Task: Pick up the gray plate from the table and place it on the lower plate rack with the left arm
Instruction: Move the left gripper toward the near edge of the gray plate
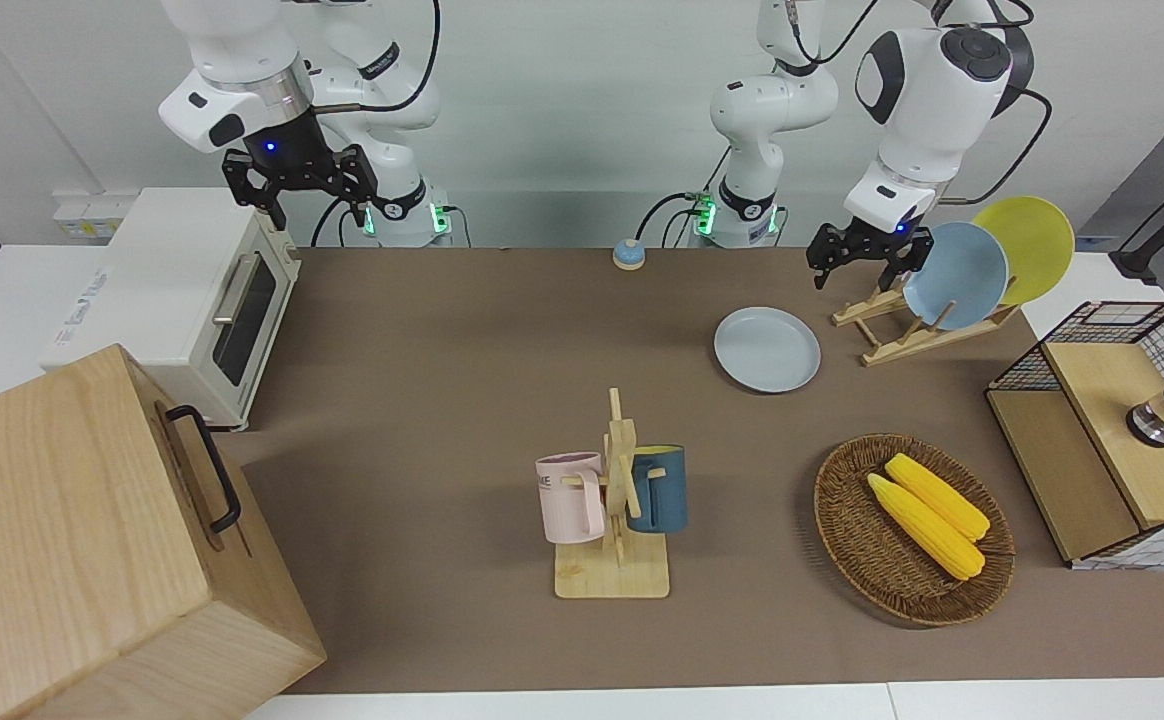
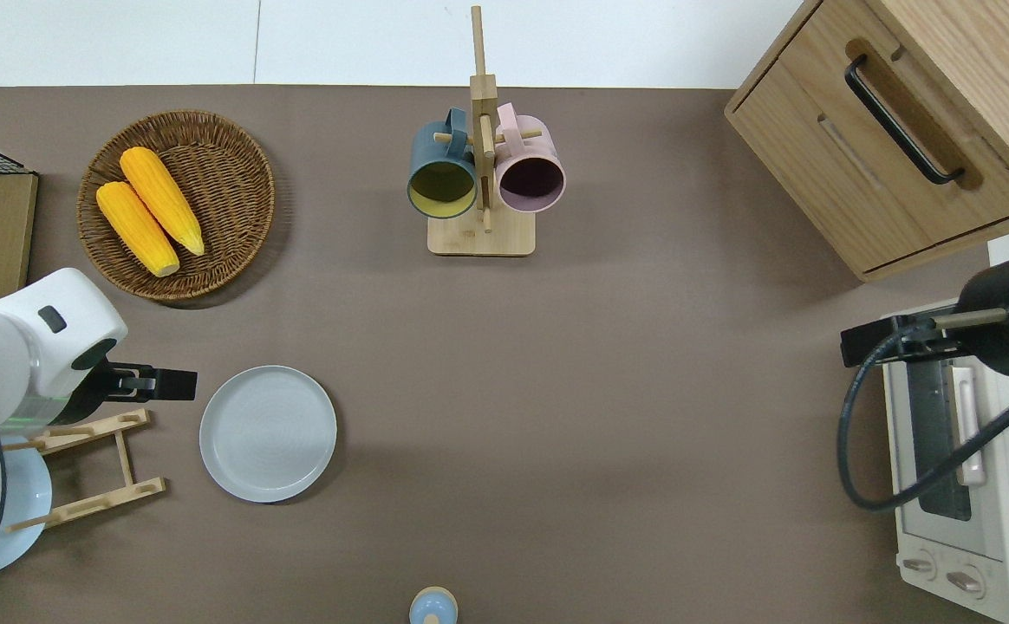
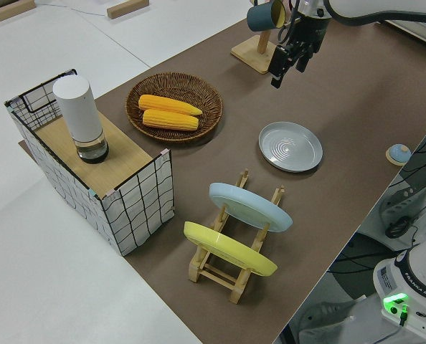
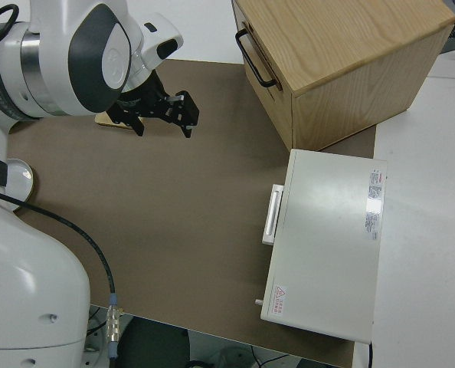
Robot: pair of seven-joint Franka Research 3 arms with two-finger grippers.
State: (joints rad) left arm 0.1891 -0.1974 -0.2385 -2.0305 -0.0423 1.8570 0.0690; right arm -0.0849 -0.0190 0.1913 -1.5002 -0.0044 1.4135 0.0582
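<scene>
The gray plate (image 1: 767, 349) lies flat on the brown mat, also in the overhead view (image 2: 268, 432) and the left side view (image 3: 290, 146). The wooden plate rack (image 1: 917, 328) stands beside it toward the left arm's end (image 2: 88, 468). It holds a light blue plate (image 1: 954, 275) and a yellow plate (image 1: 1027, 245) in its upper slots; the lowest slot, next to the gray plate, is bare. My left gripper (image 1: 864, 262) is open and empty, up in the air over the mat at the rack's low end (image 2: 162, 384), apart from the gray plate. My right gripper (image 1: 307, 195) is parked, open.
A wicker basket (image 1: 842, 520) with two corn cobs lies farther from the robots than the plate. A mug stand (image 1: 614, 575) with two mugs is mid-table. A wire shelf box (image 1: 1092, 330), a toaster oven (image 1: 182, 300), a wooden cabinet (image 1: 92, 540) and a small blue bell (image 1: 628, 254) stand around.
</scene>
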